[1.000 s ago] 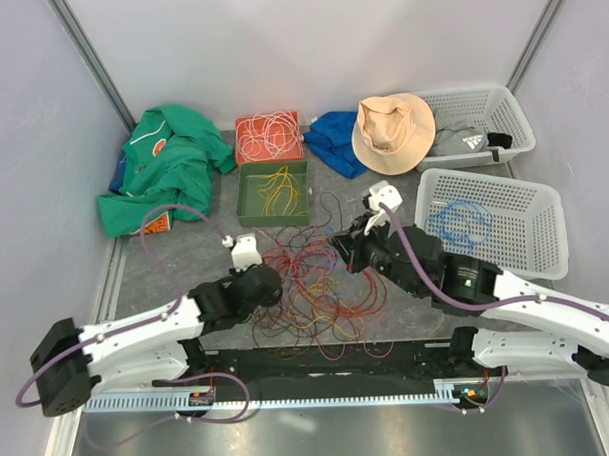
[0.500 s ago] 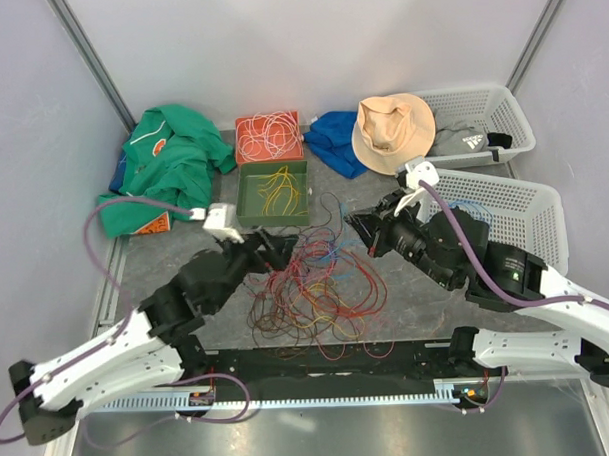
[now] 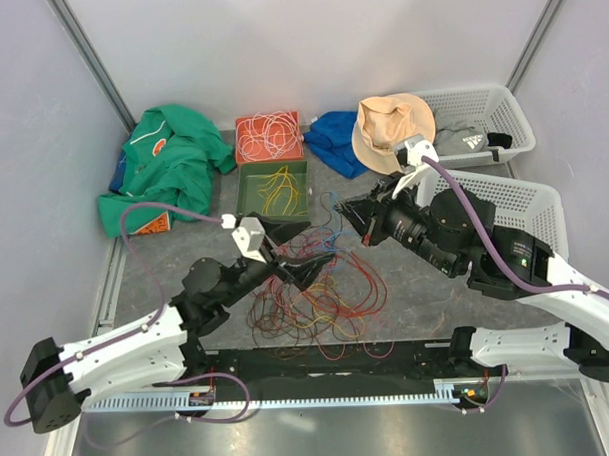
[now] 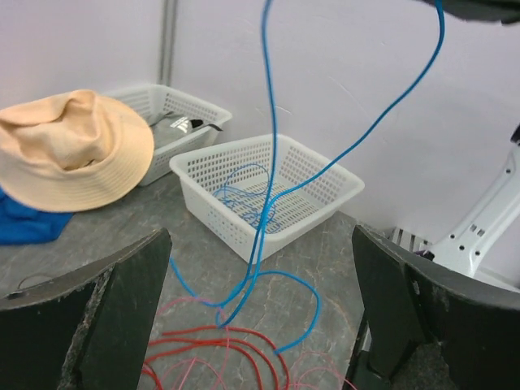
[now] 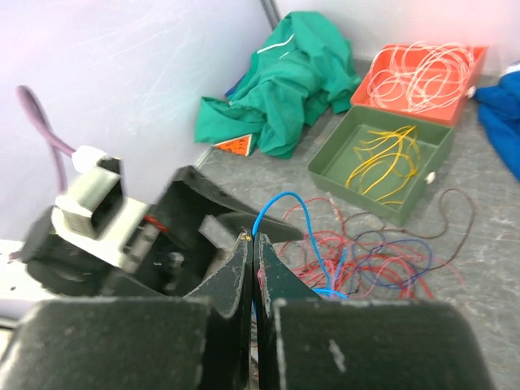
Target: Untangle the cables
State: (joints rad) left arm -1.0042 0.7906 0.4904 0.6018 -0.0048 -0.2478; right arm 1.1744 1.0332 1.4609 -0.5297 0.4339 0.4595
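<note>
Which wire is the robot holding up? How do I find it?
Find the tangled pile of cables in the middle of the table. The right gripper is pinched shut above its far side, and one thin blue cable hangs from it. It is up in the air, while the red wires beneath lie flat.

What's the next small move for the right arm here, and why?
Probably hold the right gripper about where it is. It's shut on a blue cable whose lower end trails into the tangle, and the open left gripper is coming in to take it.
</note>
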